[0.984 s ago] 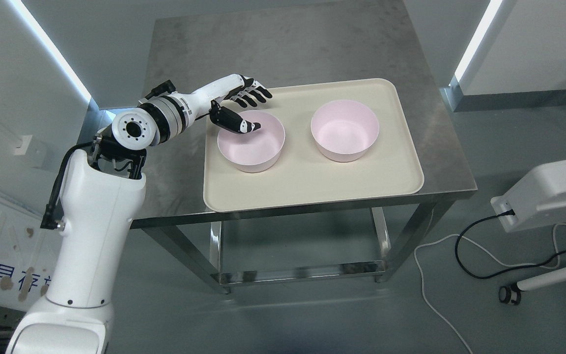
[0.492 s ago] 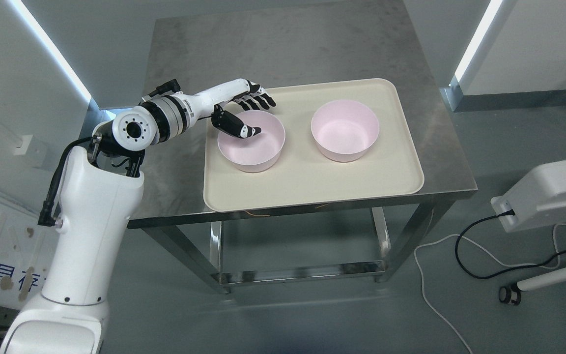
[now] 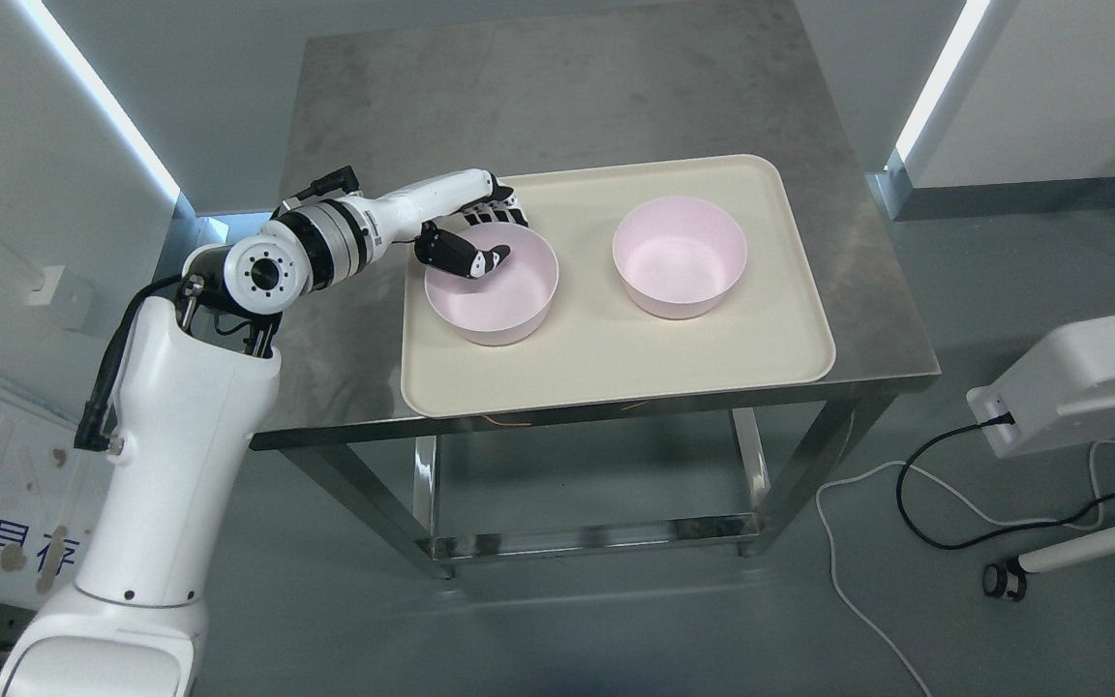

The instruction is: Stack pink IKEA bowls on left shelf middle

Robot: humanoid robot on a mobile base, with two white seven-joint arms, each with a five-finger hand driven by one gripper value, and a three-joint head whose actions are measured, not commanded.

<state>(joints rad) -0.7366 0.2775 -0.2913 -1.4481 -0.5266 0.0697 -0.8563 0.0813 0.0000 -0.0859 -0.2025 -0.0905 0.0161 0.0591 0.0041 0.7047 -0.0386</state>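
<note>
Your left hand [image 3: 476, 232], left of frame centre: white forearm angled up-right, thumb inside and black fingers [image 3: 502, 206] outside the far-left rim of the nearer round pink bowl [image 3: 492, 287], pinching it. Second pink bowl [image 3: 679, 256]: right, apart, same cream rectangular tray [image 3: 616, 358] on steel desk [image 3: 557, 97]. Blue print, lower left: illegible.

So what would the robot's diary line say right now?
left hand: pinching rim of left pink plastic bowl | right pink bowl: untouched | both on beige tray

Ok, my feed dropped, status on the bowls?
Left hand pinching left bowl rim, thumb inside. Right hand out of view. Right bowl alone on tray, not stacked. Nothing between them.
</note>
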